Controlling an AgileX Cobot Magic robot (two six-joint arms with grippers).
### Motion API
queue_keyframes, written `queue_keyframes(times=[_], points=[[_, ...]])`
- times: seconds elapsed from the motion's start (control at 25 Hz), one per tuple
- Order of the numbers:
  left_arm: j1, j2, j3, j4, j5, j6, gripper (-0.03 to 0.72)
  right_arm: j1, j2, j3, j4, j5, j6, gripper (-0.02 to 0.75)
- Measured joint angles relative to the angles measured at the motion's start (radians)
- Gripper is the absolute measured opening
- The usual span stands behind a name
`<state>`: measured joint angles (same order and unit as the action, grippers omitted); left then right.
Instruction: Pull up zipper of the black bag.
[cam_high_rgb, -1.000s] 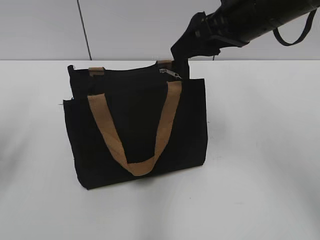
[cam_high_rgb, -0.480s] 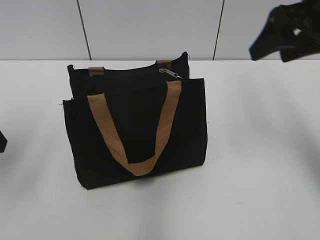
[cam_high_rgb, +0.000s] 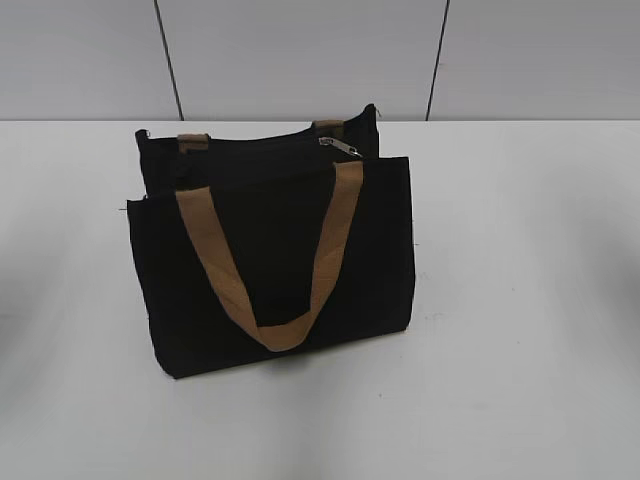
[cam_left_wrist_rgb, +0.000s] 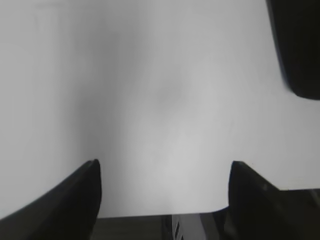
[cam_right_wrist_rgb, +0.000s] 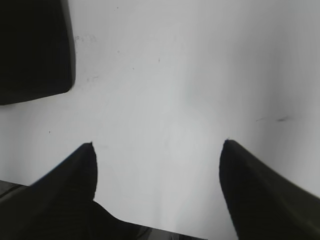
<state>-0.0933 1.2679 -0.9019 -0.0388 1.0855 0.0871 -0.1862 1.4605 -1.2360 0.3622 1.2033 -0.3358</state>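
Note:
The black bag (cam_high_rgb: 275, 255) stands upright on the white table in the exterior view, with tan handles. The silver zipper (cam_high_rgb: 341, 147) pull lies at the right end of the bag's top edge. Neither arm shows in the exterior view. My left gripper (cam_left_wrist_rgb: 165, 172) is open and empty above bare table near its front edge; a corner of the black bag (cam_left_wrist_rgb: 300, 45) shows at the upper right of the left wrist view. My right gripper (cam_right_wrist_rgb: 157, 152) is open and empty above bare table; a corner of the bag (cam_right_wrist_rgb: 32, 47) shows at the upper left of the right wrist view.
The white table (cam_high_rgb: 520, 300) spreads around the bag. A pale panelled wall (cam_high_rgb: 300, 55) rises behind it. The table's front edge shows in the left wrist view (cam_left_wrist_rgb: 160, 216).
The right arm has drawn back from the bag's top right corner, to the right, and left the exterior view. The bag and the zipper pull have not moved.

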Motion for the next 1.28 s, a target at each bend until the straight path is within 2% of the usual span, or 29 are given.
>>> queue_keyframes(times=[0.24,0.44,0.6,0.84,1.04,1.28], points=[[0.0,-0.118,0.028,0.0,0.106,-0.005,0.592,0.001,-0.287,0.235,-0.034,0.006,0.002,0.586],[0.0,-0.364,0.098,0.014,0.127,-0.015,0.592,0.001,-0.579,0.471,-0.098,0.016,0.034,0.586],[0.0,-0.591,0.16,0.022,0.131,-0.031,0.592,0.001,-0.847,0.585,-0.182,0.02,0.115,0.586],[0.0,-0.885,0.283,0.046,0.071,-0.05,0.592,0.001,-1.197,0.671,-0.214,0.013,0.133,0.586],[0.0,-1.108,0.366,-0.03,0.0,-0.052,0.592,0.001,-1.425,0.719,-0.216,-0.024,0.135,0.586],[0.0,-1.273,0.374,-0.042,-0.021,-0.052,0.592,-0.001,-1.467,0.753,-0.216,-0.095,0.14,0.586]])
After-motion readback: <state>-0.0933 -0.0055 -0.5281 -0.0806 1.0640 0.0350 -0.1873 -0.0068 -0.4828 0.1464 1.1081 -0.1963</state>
